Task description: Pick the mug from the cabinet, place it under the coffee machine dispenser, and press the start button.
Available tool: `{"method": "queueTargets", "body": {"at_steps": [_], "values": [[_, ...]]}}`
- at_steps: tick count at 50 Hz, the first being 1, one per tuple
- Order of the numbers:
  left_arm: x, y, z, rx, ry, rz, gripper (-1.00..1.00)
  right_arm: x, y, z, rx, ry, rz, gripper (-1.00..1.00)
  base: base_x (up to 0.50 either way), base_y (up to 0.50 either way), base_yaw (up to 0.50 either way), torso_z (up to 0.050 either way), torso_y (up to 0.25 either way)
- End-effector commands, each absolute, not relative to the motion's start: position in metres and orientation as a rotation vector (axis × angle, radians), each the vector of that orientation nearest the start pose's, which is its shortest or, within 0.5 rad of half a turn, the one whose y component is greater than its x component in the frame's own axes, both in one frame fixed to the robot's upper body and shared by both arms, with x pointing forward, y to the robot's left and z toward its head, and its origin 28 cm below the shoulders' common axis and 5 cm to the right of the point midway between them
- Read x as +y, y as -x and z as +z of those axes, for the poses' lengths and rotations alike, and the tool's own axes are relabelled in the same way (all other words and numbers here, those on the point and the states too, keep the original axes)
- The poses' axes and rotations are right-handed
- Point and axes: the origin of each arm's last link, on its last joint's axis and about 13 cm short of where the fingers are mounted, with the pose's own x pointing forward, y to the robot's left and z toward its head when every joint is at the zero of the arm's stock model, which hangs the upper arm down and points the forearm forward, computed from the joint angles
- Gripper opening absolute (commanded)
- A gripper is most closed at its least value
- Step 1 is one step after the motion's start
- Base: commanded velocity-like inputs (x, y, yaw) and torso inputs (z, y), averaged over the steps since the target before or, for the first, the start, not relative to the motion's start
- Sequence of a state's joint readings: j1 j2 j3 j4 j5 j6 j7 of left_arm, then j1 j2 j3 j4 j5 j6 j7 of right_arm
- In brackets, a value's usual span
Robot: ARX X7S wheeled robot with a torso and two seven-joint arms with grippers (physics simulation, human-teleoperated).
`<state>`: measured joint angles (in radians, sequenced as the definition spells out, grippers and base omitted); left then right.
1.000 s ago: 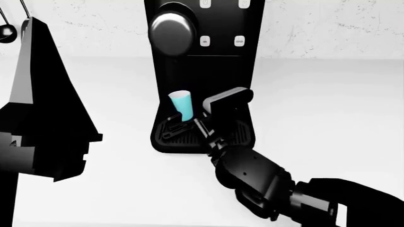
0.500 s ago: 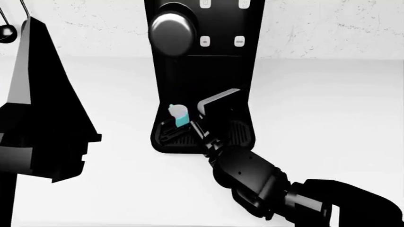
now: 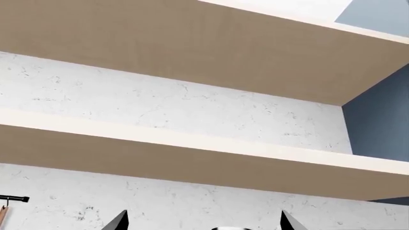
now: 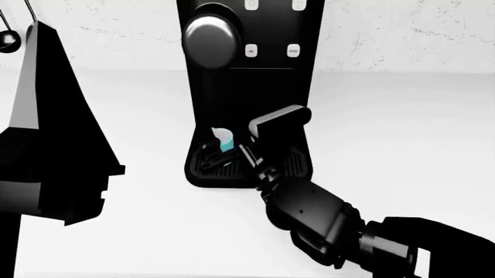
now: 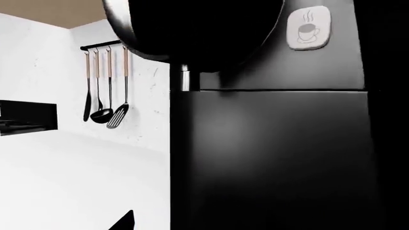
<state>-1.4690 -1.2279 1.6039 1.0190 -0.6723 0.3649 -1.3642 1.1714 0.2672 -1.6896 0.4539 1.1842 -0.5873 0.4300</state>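
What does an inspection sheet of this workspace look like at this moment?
Surface: white counter, bare where visible.
Job's things: mug low over the drip tray of the coffee machine, below the dispenser; whether it rests on the tray cannot be told. Cup-icon button not pressed.
Clutter: nothing seen on the counter.
Grippers: right gripper at the mug, its grip not clear; left gripper raised, only fingertips visible, apart, nothing between them.
Cables: nothing seen.
Surroundings: speckled white wall, wooden shelves, utensils hanging on a rail.
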Motion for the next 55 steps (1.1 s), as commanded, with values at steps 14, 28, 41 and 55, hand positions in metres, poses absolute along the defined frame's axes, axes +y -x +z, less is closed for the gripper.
{"method": "queueTargets", "body": {"at_steps": [14, 28, 41, 55], "values": [[0.215, -0.133, 0.264, -0.807, 0.148, -0.156, 1.0, -0.015, -0.309, 0.173, -0.364, -0.063, 0.509, 1.0, 0.0, 0.0, 0.0, 0.0, 0.0], [0.215, -0.132, 0.264, -0.806, 0.148, -0.157, 1.0, -0.029, -0.276, 0.19, -0.379, -0.04, 0.432, 1.0, 0.0, 0.0, 0.0, 0.0, 0.0], [0.215, -0.132, 0.265, -0.807, 0.147, -0.157, 1.0, -0.044, -0.263, 0.195, -0.417, -0.049, 0.364, 1.0, 0.0, 0.0, 0.0, 0.0, 0.0], [0.215, -0.131, 0.265, -0.809, 0.146, -0.157, 1.0, -0.049, -0.273, 0.212, -0.413, -0.1, 0.379, -1.0, 0.0, 0.0, 0.0, 0.0, 0.0]]}}
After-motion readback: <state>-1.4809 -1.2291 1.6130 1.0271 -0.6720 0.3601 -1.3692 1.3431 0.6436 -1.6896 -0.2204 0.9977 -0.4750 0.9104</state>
